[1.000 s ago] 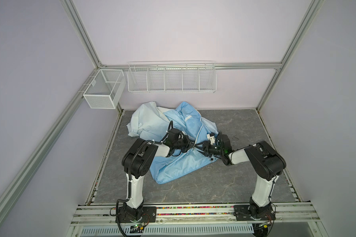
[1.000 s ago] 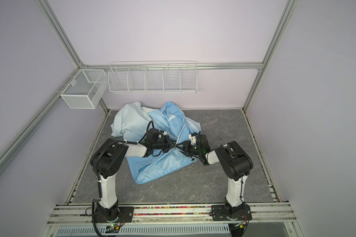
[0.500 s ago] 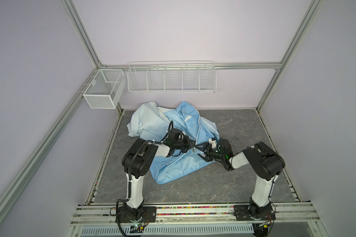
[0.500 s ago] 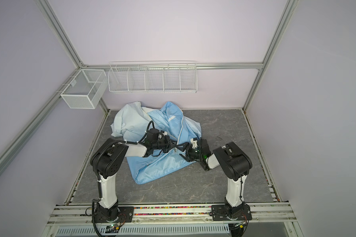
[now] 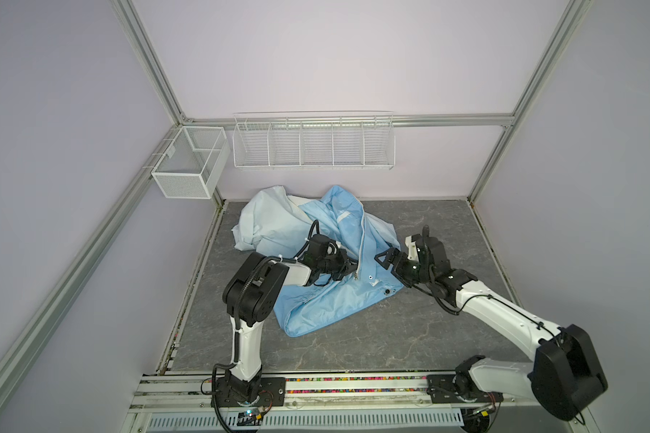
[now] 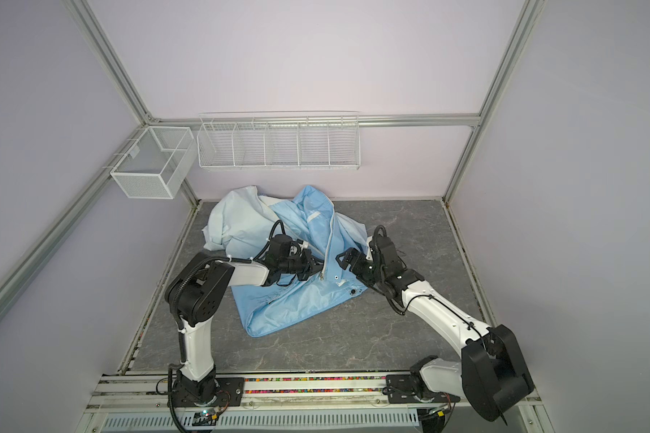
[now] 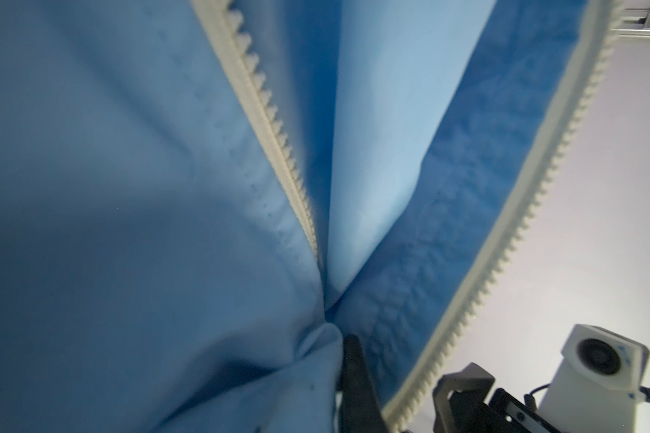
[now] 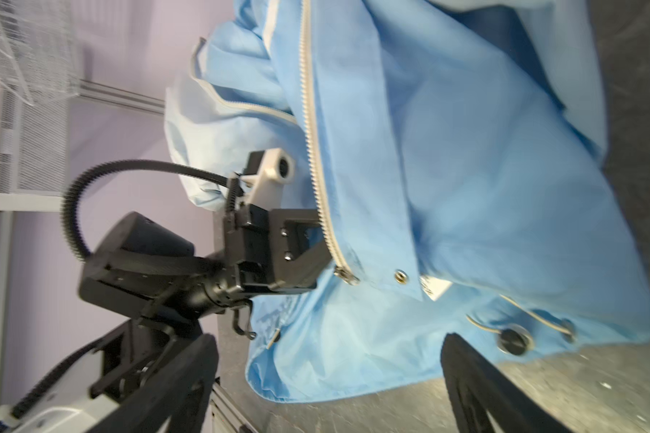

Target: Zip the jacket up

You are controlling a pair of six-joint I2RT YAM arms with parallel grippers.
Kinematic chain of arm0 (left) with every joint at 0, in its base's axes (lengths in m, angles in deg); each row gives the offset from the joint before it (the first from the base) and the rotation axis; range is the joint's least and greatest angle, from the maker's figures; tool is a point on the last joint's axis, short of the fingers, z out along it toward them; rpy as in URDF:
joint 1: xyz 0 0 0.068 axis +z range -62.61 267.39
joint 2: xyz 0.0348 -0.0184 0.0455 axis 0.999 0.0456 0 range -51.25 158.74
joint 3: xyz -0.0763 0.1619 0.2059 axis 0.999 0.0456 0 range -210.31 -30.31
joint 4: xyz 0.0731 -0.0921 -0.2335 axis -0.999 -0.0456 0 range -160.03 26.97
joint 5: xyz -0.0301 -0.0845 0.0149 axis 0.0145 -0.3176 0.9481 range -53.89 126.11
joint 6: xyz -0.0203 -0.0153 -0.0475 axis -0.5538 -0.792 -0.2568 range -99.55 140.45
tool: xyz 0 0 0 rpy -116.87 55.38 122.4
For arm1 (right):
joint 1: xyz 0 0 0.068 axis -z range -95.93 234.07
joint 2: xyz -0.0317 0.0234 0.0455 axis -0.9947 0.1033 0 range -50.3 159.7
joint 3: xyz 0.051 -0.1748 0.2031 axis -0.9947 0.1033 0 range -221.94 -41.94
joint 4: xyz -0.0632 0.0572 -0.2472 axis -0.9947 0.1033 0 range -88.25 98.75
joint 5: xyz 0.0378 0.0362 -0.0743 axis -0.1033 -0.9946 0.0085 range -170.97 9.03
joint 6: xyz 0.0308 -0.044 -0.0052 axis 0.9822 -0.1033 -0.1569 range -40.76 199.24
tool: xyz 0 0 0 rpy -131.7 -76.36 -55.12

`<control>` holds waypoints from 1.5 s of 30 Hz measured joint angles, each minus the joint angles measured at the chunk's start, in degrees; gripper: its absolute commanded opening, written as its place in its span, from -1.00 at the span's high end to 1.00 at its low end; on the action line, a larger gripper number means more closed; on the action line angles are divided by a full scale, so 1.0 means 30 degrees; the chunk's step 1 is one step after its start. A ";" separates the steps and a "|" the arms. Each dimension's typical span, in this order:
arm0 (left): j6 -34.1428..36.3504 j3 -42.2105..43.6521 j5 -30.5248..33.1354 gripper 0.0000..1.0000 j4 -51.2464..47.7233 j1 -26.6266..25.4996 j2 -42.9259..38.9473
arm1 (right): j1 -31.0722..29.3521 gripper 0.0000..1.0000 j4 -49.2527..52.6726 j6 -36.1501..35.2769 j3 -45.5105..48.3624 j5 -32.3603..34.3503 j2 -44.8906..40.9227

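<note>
Containers: a mesh basket on the left wall and a five-bay wire rack on the back wall, both above the counter. Only wall shows through the wires of each.

The jacket lies crumpled on the counter, back-left of centre. Its light-blue front panel is towards the arms, with the pale whitish bulk bunched behind. The white zipper runs from the collar end down to the hem. In the left wrist view the two tooth rows stand apart and converge towards the claw, so it's unzipped there. The slider sits near the hem, with a metal snap just beside it and a dark snap at the hem corner.

The left claw is closed tight, pinching jacket fabric at the zipper edge by the slider. The right claw has its jaws spread wide with nothing in them, just beside the jacket's right edge.

Vs one second ago: the right claw was narrower and met the left claw at the zipper. It's now opened and backed off, and the right arm has swung down towards the rail. Left claw unchanged.
</note>
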 measured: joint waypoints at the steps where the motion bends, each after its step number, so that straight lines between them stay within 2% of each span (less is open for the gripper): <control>1: 0.0073 -0.0022 -0.0058 1.00 -0.0036 -0.0015 0.0000 | 0.0080 -0.93 0.0306 0.0000 0.0066 -0.0299 0.0175; 6: 0.0350 -0.0182 -0.0525 1.00 -0.0379 -0.0211 -0.0007 | -0.0197 -0.89 -0.0714 0.1377 0.1494 -0.1428 0.0219; 11: 0.0452 -0.0393 -0.0991 1.00 -0.0714 -0.0474 -0.0007 | -0.0386 -1.00 -0.2834 0.3912 0.2404 -0.2018 0.0481; 16: 0.0648 -0.0823 -0.1421 1.00 -0.0998 -0.0561 -0.0007 | -0.0627 -0.97 -0.5544 0.6011 0.3279 -0.1989 0.1297; 23: 0.0714 -0.1173 -0.1916 1.00 -0.1253 -0.0568 -0.0015 | -0.1086 -0.97 -1.0426 0.8335 0.3847 -0.1836 0.4233; 30: 0.0729 -0.1515 -0.2514 1.00 -0.1406 -0.0568 -0.0109 | -0.1450 -0.87 -1.3733 0.9340 0.4022 -0.1071 0.5610; 34: 0.0721 -0.1515 -0.2783 1.00 -0.1413 -0.0576 -0.0138 | -0.1464 -1.00 -1.5416 0.9981 0.4022 -0.0576 0.6113; 40: 0.0721 -0.1515 -0.2987 1.00 -0.1406 -0.0583 -0.0138 | -0.1508 -0.75 -1.7675 1.0615 0.4065 -0.0277 0.7912; 45: 0.0714 -0.1515 -0.2987 1.00 -0.1472 -0.0583 -0.0138 | -0.1515 -0.54 -1.8877 1.0870 0.4255 -0.0233 0.8211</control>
